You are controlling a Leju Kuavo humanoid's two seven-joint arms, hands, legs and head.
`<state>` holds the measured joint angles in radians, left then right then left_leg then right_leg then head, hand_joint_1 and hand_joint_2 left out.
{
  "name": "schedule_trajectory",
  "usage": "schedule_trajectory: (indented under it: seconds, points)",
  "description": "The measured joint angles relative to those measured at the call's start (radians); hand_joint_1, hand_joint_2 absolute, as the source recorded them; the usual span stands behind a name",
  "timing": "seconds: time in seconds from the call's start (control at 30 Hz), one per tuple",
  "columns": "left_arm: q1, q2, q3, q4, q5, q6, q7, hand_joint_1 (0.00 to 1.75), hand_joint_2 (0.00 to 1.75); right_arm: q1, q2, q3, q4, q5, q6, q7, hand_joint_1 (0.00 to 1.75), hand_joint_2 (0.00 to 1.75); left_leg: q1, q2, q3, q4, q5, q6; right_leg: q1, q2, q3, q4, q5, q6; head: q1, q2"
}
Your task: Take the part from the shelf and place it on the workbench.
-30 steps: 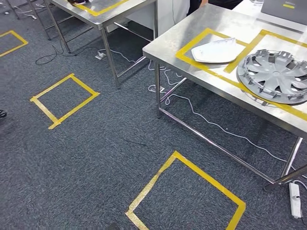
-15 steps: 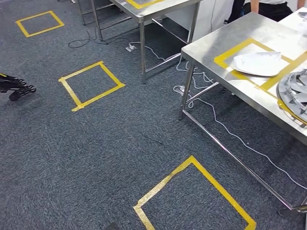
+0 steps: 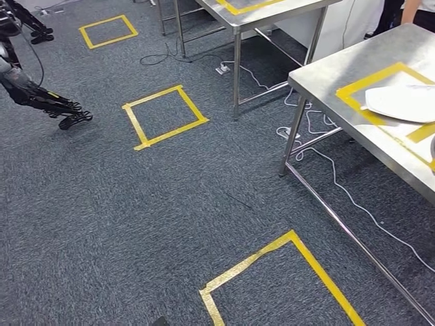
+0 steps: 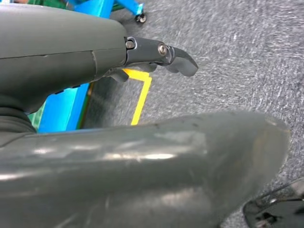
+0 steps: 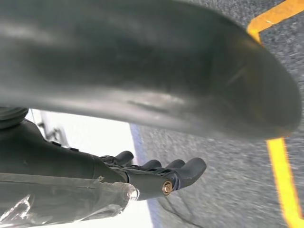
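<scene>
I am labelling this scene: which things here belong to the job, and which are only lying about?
Job: workbench; white part lying on it, inside the yellow frame.
Lying about: cables on the floor; far table; yellow squares on the carpet; black legs at the left.

Grey carpet floor (image 3: 128, 217) bears yellow tape squares (image 3: 164, 115) and loose cables (image 3: 354, 197). Steel workbench (image 3: 328, 71) at right carries yellow tape outlines and a white flat part (image 3: 400, 102). A second steel table (image 3: 246, 15) stands behind.
</scene>
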<state>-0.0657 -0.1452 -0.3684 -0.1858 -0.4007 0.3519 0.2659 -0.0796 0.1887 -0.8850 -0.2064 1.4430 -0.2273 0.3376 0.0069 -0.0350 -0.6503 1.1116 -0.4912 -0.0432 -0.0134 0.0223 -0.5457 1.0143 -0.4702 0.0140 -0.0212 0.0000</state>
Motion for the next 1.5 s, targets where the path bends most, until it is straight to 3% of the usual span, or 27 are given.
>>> schedule_trajectory:
  seconds: [0.07, 0.1, 0.13, 0.17, 0.23, 0.3, 0.37, 0.4, 0.47, 0.53, 0.6, 0.73, 0.8, 0.87, 0.93, 0.97, 1.03, 1.1, 1.17, 1.2, 1.23, 1.3, 1.37, 1.4, 1.47, 1.5]
  points:
    - [-0.002, 0.000, 0.000, 0.000, 0.004, 0.002, 0.000, 0.00, 0.00, 0.003, 0.000, 0.000, 0.000, -0.002, 0.001, 0.000, 0.00, 0.00, 0.000, 0.018, -0.062, 0.127, -0.054, -0.004, 0.003, -0.029, -0.001, 0.000, -0.001, -0.004, -0.002, 0.000]
    - [-0.001, 0.000, 0.000, 0.000, 0.007, 0.004, -0.001, 0.00, 0.00, 0.003, -0.001, 0.000, 0.000, -0.003, 0.002, 0.000, 0.00, 0.00, 0.000, 0.021, -0.075, 0.158, -0.058, -0.004, 0.005, -0.043, -0.002, 0.000, -0.002, -0.004, -0.002, 0.000]
    - [0.001, 0.000, 0.000, 0.000, 0.008, 0.004, -0.002, 0.00, 0.00, 0.002, -0.001, -0.001, 0.000, -0.003, 0.003, 0.000, 0.00, 0.00, 0.000, 0.023, -0.070, 0.151, -0.043, -0.003, 0.005, -0.055, -0.001, 0.000, -0.002, -0.004, -0.003, 0.000]
    - [0.002, 0.000, 0.000, 0.000, 0.009, 0.005, -0.004, 0.00, 0.00, 0.001, -0.001, -0.001, 0.000, -0.004, 0.004, -0.001, 0.00, 0.00, -0.001, 0.028, -0.046, 0.108, -0.015, 0.000, 0.006, -0.066, 0.000, 0.000, -0.003, -0.004, -0.002, 0.000]
    - [0.000, 0.000, 0.000, 0.000, 0.009, 0.007, -0.011, 0.00, 0.00, -0.001, 0.000, -0.001, 0.000, -0.004, 0.004, -0.002, 0.00, 0.00, -0.005, 0.065, 0.029, -0.025, 0.041, 0.006, 0.009, -0.086, 0.003, 0.002, -0.007, 0.002, -0.003, 0.000]
    - [-0.005, -0.003, 0.000, 0.000, 0.008, 0.011, -0.014, 0.00, 0.00, -0.002, 0.000, -0.001, 0.000, -0.007, 0.003, -0.003, 0.00, 0.00, -0.010, 0.094, 0.071, -0.106, 0.058, 0.017, 0.015, -0.103, 0.004, 0.003, -0.011, 0.012, -0.003, 0.000]
    - [-0.004, -0.004, 0.000, 0.000, 0.010, 0.016, -0.015, 0.00, 0.00, -0.004, 0.000, -0.002, 0.000, -0.011, 0.001, -0.003, 0.00, 0.00, -0.013, 0.082, 0.072, -0.118, 0.056, 0.031, 0.016, -0.120, 0.008, 0.001, -0.013, 0.023, 0.000, 0.000]
    - [-0.002, -0.004, 0.000, 0.000, 0.012, 0.019, -0.015, 0.00, 0.00, -0.006, 0.000, -0.002, 0.000, -0.013, -0.001, -0.004, 0.00, 0.00, -0.012, 0.073, 0.071, -0.121, 0.057, 0.036, 0.014, -0.116, 0.009, 0.003, -0.018, 0.028, 0.001, 0.000]
    - [0.000, -0.005, 0.001, 0.000, 0.015, 0.024, -0.015, 0.00, 0.00, -0.006, 0.000, -0.003, 0.000, -0.016, -0.004, -0.004, 0.00, 0.00, -0.008, 0.054, 0.072, -0.125, 0.061, 0.048, 0.010, -0.079, -0.011, 0.055, -0.054, 0.038, 0.005, 0.000]
    - [-0.002, -0.007, 0.001, 0.000, 0.017, 0.029, -0.015, 0.00, 0.00, -0.004, 0.000, -0.003, 0.000, -0.016, -0.005, -0.004, 0.00, 0.00, -0.006, 0.034, 0.072, -0.125, 0.063, 0.055, 0.009, -0.035, -0.071, 0.186, -0.121, 0.043, 0.011, 0.000]
    - [-0.003, -0.008, 0.001, 0.000, 0.018, 0.033, -0.016, 0.00, 0.00, -0.001, 0.000, -0.004, 0.000, -0.016, -0.005, -0.003, 0.00, 0.00, -0.006, 0.017, 0.072, -0.125, 0.063, 0.057, 0.009, -0.025, -0.124, 0.295, -0.161, 0.045, 0.012, 0.000]
    - [-0.002, -0.007, 0.001, 0.000, 0.018, 0.034, -0.016, 0.00, 0.00, 0.000, 0.000, -0.004, 0.000, -0.016, -0.005, -0.003, 0.00, 0.00, -0.006, 0.010, 0.072, -0.125, 0.062, 0.057, 0.009, -0.024, -0.139, 0.323, -0.166, 0.045, 0.012, 0.000]
    - [-0.001, -0.007, 0.001, 0.000, 0.021, 0.034, -0.016, 0.00, 0.00, 0.000, 0.000, -0.004, 0.000, -0.016, -0.005, -0.003, 0.00, 0.00, -0.006, -0.001, 0.073, -0.124, 0.063, 0.057, 0.008, -0.023, -0.133, 0.303, -0.144, 0.045, 0.012, 0.000]
    - [0.000, -0.008, 0.006, 0.000, 0.030, 0.036, -0.023, 0.00, 0.00, -0.001, 0.001, -0.006, 0.000, -0.019, -0.012, -0.003, 0.00, 0.00, -0.004, -0.036, 0.070, -0.121, 0.064, 0.046, -0.001, 0.015, -0.067, 0.150, -0.068, 0.043, 0.012, 0.000]
    - [0.001, -0.009, 0.012, 0.000, 0.038, 0.038, -0.031, 0.00, 0.00, -0.003, 0.001, -0.011, 0.000, -0.023, -0.020, -0.003, 0.00, 0.00, -0.001, -0.072, 0.064, -0.120, 0.070, 0.026, -0.005, 0.045, -0.005, 0.015, -0.011, 0.031, 0.011, 0.000]
    - [0.003, -0.008, 0.015, 0.000, 0.040, 0.039, -0.032, 0.00, 0.00, -0.004, 0.001, -0.014, 0.000, -0.024, -0.021, -0.003, 0.00, 0.00, 0.000, -0.074, 0.060, -0.118, 0.070, 0.018, -0.004, 0.036, -0.002, 0.010, -0.010, 0.022, 0.011, 0.000]
    - [0.003, -0.008, 0.019, 0.000, 0.041, 0.040, -0.033, 0.00, 0.00, -0.005, 0.001, -0.017, 0.000, -0.025, -0.022, -0.002, 0.00, 0.00, 0.000, -0.040, 0.040, -0.082, 0.045, 0.009, -0.003, 0.016, -0.001, 0.004, -0.005, 0.007, 0.006, 0.000]
    - [-0.001, -0.009, 0.022, 0.000, 0.042, 0.042, -0.034, 0.00, 0.00, -0.003, 0.001, -0.019, 0.000, -0.027, -0.022, -0.002, 0.00, 0.00, -0.002, 0.005, -0.016, 0.032, -0.018, 0.003, 0.000, -0.008, 0.000, 0.002, -0.004, -0.002, 0.000, 0.000]
    - [-0.002, -0.008, 0.025, 0.000, 0.044, 0.043, -0.035, 0.00, 0.00, -0.001, 0.001, -0.021, 0.000, -0.029, -0.022, -0.001, 0.00, 0.00, -0.002, 0.018, -0.074, 0.149, -0.061, 0.001, 0.003, -0.035, 0.000, 0.002, -0.006, -0.006, -0.001, 0.000]
    - [0.000, -0.008, 0.026, 0.000, 0.044, 0.044, -0.035, 0.00, 0.00, -0.001, 0.001, -0.021, 0.000, -0.030, -0.022, 0.000, 0.00, 0.00, -0.002, 0.020, -0.080, 0.165, -0.056, 0.001, 0.004, -0.047, 0.000, 0.002, -0.007, -0.006, -0.001, 0.000]
    - [0.001, -0.008, 0.027, 0.000, 0.045, 0.044, -0.035, 0.00, 0.00, -0.002, 0.001, -0.022, 0.000, -0.031, -0.022, 0.000, 0.00, 0.00, -0.002, 0.023, -0.068, 0.142, -0.033, 0.002, 0.004, -0.058, 0.001, 0.002, -0.008, -0.006, -0.001, 0.000]
    - [0.001, -0.008, 0.028, 0.000, 0.045, 0.044, -0.035, 0.00, 0.00, -0.004, 0.001, -0.022, 0.000, -0.031, -0.022, 0.000, 0.00, 0.00, -0.004, 0.053, 0.001, 0.018, 0.030, 0.006, 0.006, -0.076, 0.006, 0.003, -0.012, 0.000, -0.001, 0.000]
    - [-0.003, -0.009, 0.028, 0.000, 0.045, 0.045, -0.035, 0.00, 0.00, -0.004, 0.001, -0.022, 0.000, -0.031, -0.022, 0.000, 0.00, 0.00, -0.009, 0.087, 0.054, -0.086, 0.058, 0.015, 0.012, -0.093, 0.009, 0.006, -0.019, 0.009, -0.001, 0.000]
    - [-0.005, -0.009, 0.028, 0.000, 0.045, 0.045, -0.036, 0.00, 0.00, -0.005, 0.001, -0.022, 0.000, -0.031, -0.022, 0.000, 0.00, 0.00, -0.012, 0.094, 0.063, -0.107, 0.059, 0.020, 0.015, -0.102, 0.010, 0.006, -0.021, 0.015, 0.000, 0.000]
    - [-0.003, -0.008, 0.029, 0.000, 0.045, 0.046, -0.036, 0.00, 0.00, -0.007, 0.001, -0.022, 0.000, -0.031, -0.022, 0.000, 0.00, 0.00, -0.013, 0.076, 0.062, -0.113, 0.059, 0.033, 0.014, -0.119, 0.013, 0.004, -0.025, 0.024, 0.002, 0.000]
    - [-0.001, -0.008, 0.029, 0.000, 0.045, 0.046, -0.036, 0.00, 0.00, -0.008, 0.001, -0.023, 0.000, -0.031, -0.022, 0.000, 0.00, 0.00, -0.011, 0.066, 0.063, -0.116, 0.060, 0.038, 0.013, -0.113, 0.013, 0.010, -0.032, 0.030, 0.004, 0.000]
